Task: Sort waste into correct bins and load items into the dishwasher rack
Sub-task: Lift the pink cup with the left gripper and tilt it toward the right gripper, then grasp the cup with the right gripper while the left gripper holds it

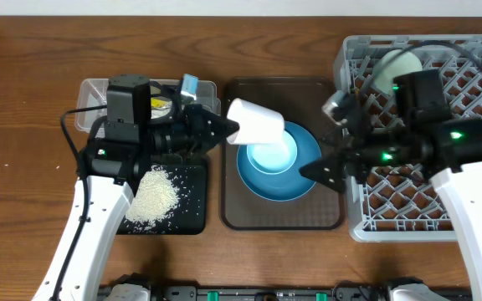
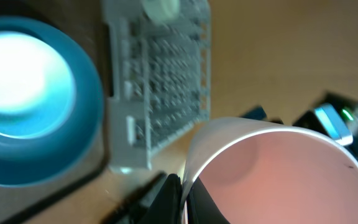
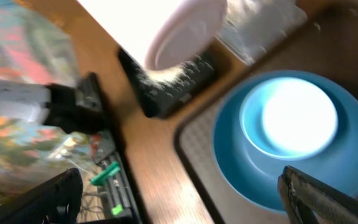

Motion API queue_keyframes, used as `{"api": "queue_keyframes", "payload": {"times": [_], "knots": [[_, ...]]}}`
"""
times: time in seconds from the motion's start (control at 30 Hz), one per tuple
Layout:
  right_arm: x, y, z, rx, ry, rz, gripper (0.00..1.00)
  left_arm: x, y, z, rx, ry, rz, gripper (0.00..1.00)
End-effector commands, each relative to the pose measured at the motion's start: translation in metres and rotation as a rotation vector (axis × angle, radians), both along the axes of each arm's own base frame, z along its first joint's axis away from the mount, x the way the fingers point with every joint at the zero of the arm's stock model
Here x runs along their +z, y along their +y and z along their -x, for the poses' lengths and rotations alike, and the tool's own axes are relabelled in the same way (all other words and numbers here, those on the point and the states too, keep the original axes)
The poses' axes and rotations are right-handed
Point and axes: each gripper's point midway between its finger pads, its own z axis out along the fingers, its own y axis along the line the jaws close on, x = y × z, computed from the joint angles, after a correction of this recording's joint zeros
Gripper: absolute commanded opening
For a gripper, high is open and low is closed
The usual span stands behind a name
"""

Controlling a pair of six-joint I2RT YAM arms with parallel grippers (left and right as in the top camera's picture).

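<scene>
My left gripper [image 1: 229,129] is shut on the rim of the small white cup [image 1: 255,122] and holds it on its side above the blue plate [image 1: 304,163]. The left wrist view shows the fingers [image 2: 182,198] pinching the cup wall [image 2: 278,174]. A small pale-blue bowl [image 1: 270,155] sits on the plate. My right gripper [image 1: 320,173] is open and empty at the plate's right edge [image 3: 185,199]. The grey rack [image 1: 467,201] holds the mint-green cup [image 1: 396,67]. Rice [image 1: 153,194] lies in the black tray [image 1: 192,219]. Chopsticks and tissue are out of view.
The plate rests on a dark brown serving tray [image 1: 283,219] at the middle. A clear tub [image 1: 93,99] stands behind the black tray, partly hidden by my left arm, with something yellow [image 1: 164,104] inside. The rack fills the right side.
</scene>
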Motion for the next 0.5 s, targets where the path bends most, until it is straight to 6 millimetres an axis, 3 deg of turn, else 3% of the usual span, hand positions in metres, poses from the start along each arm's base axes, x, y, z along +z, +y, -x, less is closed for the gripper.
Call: {"api": "queue_keyframes", "payload": {"times": [0.0,0.47], "knots": [[0.033,0.007,0.011,0.127,-0.127,-0.184,0.99,0.016,-0.015,0.022,-0.136,-0.027,0.080,0.06],[0.043,0.011,0.015,0.158,-0.141,-0.244,0.97,0.025,-0.059,0.040,-0.239,-0.122,0.070,0.06]]}}
